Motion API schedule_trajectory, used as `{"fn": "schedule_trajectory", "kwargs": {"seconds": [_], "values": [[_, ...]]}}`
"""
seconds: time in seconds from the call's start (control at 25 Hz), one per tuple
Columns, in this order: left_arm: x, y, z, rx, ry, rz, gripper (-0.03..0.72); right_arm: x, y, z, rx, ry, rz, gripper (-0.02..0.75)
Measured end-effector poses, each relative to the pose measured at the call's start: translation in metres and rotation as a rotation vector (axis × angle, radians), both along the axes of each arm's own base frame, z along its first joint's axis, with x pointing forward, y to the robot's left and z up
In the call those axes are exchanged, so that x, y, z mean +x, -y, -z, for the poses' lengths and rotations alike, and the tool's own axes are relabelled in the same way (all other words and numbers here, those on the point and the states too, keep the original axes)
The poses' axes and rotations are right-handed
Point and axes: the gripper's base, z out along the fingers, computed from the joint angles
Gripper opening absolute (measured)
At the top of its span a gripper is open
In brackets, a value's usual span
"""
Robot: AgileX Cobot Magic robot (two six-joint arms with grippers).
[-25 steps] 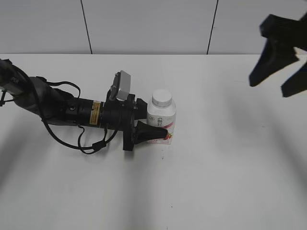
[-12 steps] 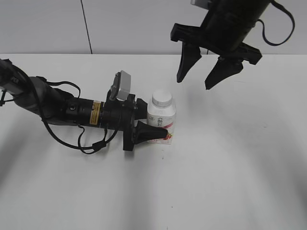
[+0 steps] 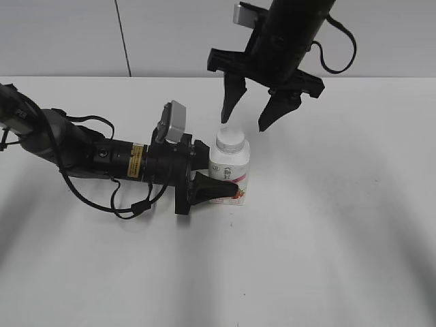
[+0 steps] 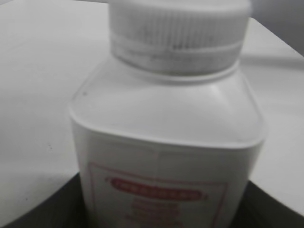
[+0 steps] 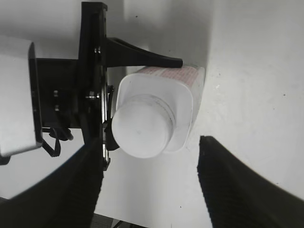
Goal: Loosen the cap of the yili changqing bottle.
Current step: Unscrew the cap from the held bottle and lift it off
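The yili changqing bottle (image 3: 230,174) stands upright on the white table, a squat white bottle with a pink and red label. Its white cap (image 3: 230,139) is on the neck. My left gripper (image 3: 219,185) lies low on the table and is open around the bottle's body. The left wrist view shows the bottle (image 4: 166,142) and its ribbed cap (image 4: 178,33) close up between the dark fingers. My right gripper (image 3: 246,122) hangs open just above and behind the cap. The right wrist view looks down on the cap (image 5: 142,131) and the bottle (image 5: 183,102) between the open fingers (image 5: 149,183).
The white table (image 3: 327,225) ends at a grey panelled wall (image 3: 204,34) behind. The left arm and its cables (image 3: 88,157) lie across the table's left half.
My right gripper has swung in from the upper right and come down to just above the cap, still open. The left gripper and the bottle have not moved.
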Motion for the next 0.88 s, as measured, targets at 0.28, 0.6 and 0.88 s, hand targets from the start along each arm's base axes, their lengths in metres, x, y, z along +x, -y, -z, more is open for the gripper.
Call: {"fn": "schedule_trajectory", "kwargs": {"seconds": [0.28, 0.6, 0.88], "values": [[0.000, 0.000, 0.000, 0.000, 0.000, 0.000, 0.418, 0.004, -0.002, 0.018, -0.023, -0.042, 0.016, 0.494], [0.000, 0.000, 0.000, 0.001, 0.001, -0.001, 0.418, 0.002, -0.012, 0.025, -0.025, -0.045, 0.003, 0.494], [0.000, 0.000, 0.000, 0.001, 0.001, -0.001, 0.418, 0.003, -0.016, 0.030, -0.024, -0.043, 0.001, 0.494]]}}
